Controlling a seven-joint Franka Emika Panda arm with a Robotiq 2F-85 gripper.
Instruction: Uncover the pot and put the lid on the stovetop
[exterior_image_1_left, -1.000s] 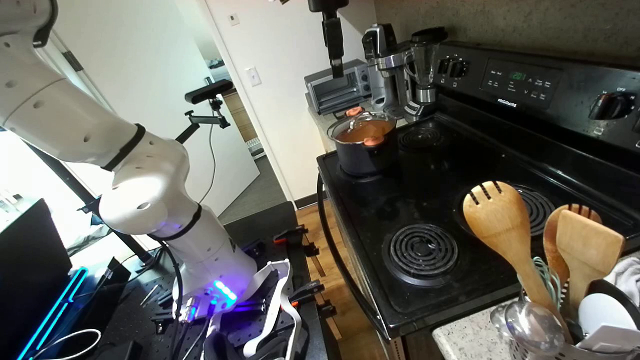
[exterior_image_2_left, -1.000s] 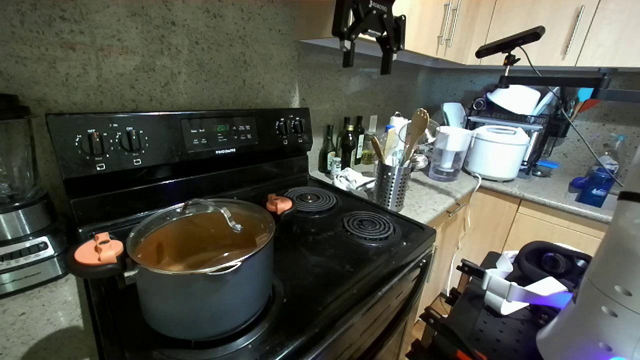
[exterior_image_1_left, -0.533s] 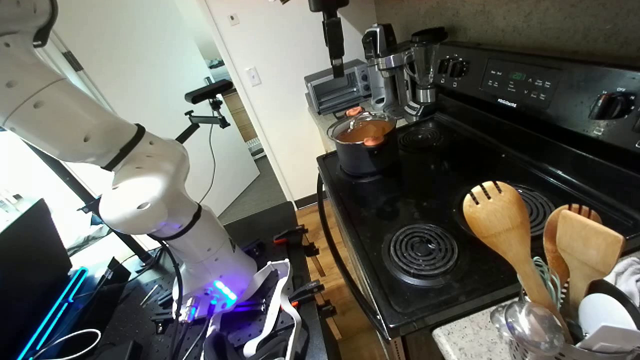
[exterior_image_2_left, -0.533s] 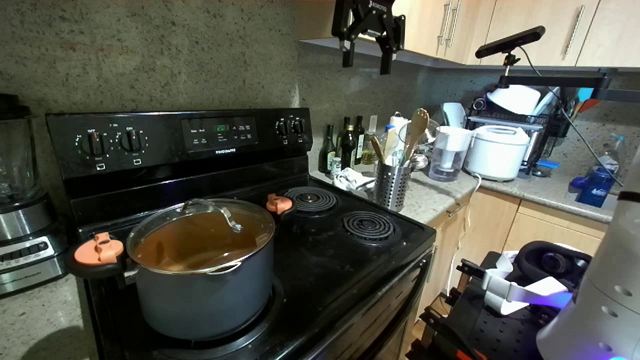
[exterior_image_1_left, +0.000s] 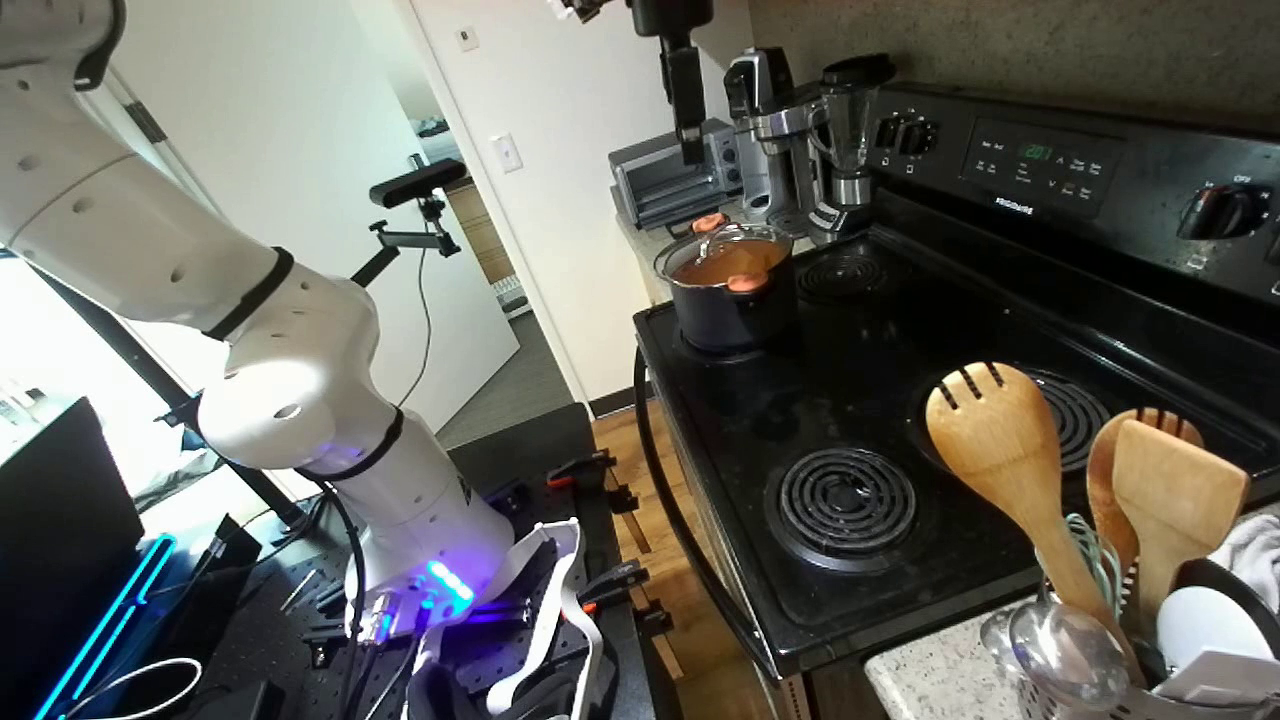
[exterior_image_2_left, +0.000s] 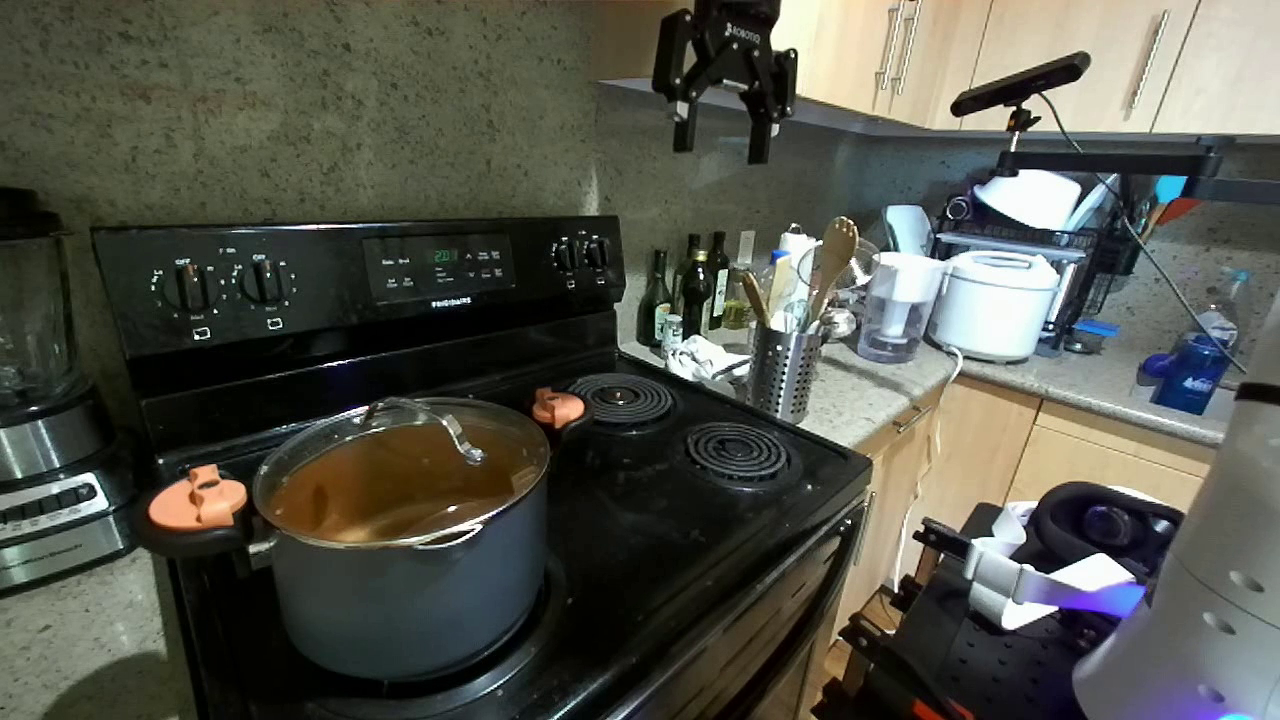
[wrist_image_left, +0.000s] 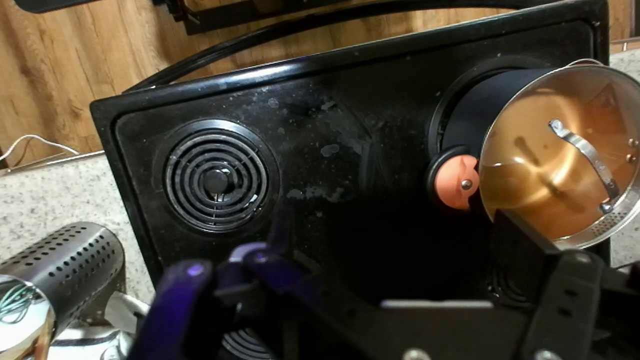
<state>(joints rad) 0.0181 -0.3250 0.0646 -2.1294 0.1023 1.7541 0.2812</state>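
The dark grey pot (exterior_image_1_left: 728, 322) with an orange interior stands on the front burner farthest from the utensil holder; it also shows here (exterior_image_2_left: 410, 605) and in the wrist view (wrist_image_left: 475, 110). The clear glass lid (exterior_image_2_left: 400, 485), with metal rim and arched metal handle, sits on the pot; it is at the right in the wrist view (wrist_image_left: 545, 165). The black stovetop (exterior_image_2_left: 640, 540) has coil burners (wrist_image_left: 216, 175). My gripper (exterior_image_2_left: 722, 145) is open and empty, high above the stovetop, apart from the lid. Its fingers (wrist_image_left: 392, 225) are wide apart in the wrist view.
Orange-topped side handles (exterior_image_2_left: 200, 500) stick out from the pot. A blender (exterior_image_2_left: 50, 400) and toaster oven (exterior_image_1_left: 680, 175) stand beyond the pot's side. A perforated utensil holder (exterior_image_2_left: 785, 375) stands on the opposite counter. The control panel (exterior_image_2_left: 380, 285) rises at the back.
My gripper has moved a little, slightly lower and to the left in one view, to the right in another, still open. Pot and lid have not moved.
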